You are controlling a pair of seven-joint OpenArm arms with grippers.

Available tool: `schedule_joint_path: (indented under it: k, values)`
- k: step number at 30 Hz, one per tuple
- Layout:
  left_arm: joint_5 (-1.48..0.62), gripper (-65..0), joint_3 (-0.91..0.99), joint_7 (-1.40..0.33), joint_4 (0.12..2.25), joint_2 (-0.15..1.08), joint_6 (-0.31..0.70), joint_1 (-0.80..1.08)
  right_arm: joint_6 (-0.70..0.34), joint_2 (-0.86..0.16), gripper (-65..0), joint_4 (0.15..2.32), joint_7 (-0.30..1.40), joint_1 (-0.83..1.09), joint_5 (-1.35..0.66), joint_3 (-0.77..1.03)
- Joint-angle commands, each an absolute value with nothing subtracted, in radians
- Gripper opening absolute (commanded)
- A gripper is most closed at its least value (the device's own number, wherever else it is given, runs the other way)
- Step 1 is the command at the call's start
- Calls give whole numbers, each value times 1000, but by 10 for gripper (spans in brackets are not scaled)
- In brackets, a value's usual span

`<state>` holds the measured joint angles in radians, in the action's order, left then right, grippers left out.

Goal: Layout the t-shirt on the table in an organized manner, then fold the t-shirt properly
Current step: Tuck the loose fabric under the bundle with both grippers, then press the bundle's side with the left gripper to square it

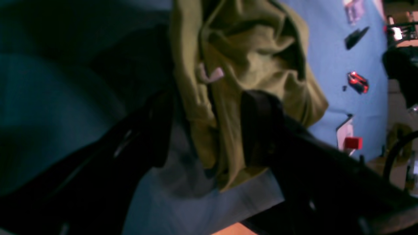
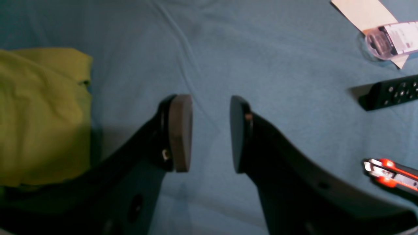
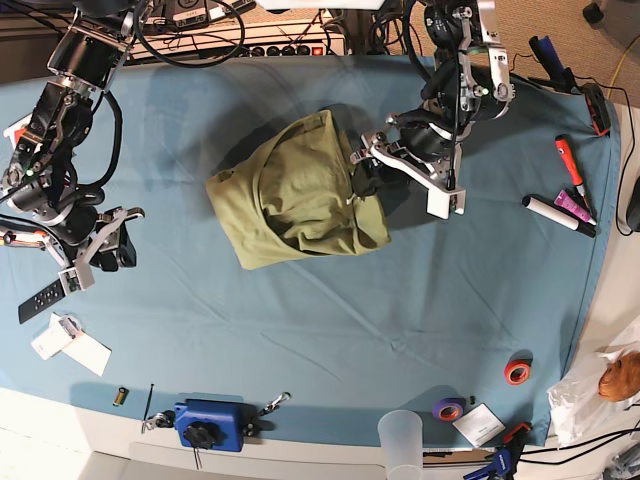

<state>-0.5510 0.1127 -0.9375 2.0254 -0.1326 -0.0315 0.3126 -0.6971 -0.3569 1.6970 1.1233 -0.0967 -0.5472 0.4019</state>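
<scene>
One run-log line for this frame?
t-shirt: bunched on table | left pincer: at shirt edge, grip unclear | right pincer: open, empty, apart from shirt

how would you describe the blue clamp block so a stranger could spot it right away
Start at the table and follow its pale front rim. The clamp block sits there, left of the clear plastic cup. It is a deeper blue than the cloth, with a black knob.
</scene>
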Motion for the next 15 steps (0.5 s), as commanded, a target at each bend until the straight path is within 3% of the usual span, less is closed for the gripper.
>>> schedule_joint_path:
  k: [1,10,15]
  values:
    - [-569,-315,109,-920,2039,-157,-21,307,-698,-377,-455,1714,1110,-116,-560,405]
    - [-569,-315,109,-916,1958,-157,6,303,-698,-377,-455,1714,1130,-116,-570,405]
    - [-670,-315,109,-921,1812,-157,106,246,-698,-377,-455,1714,1133,-116,-595,405]
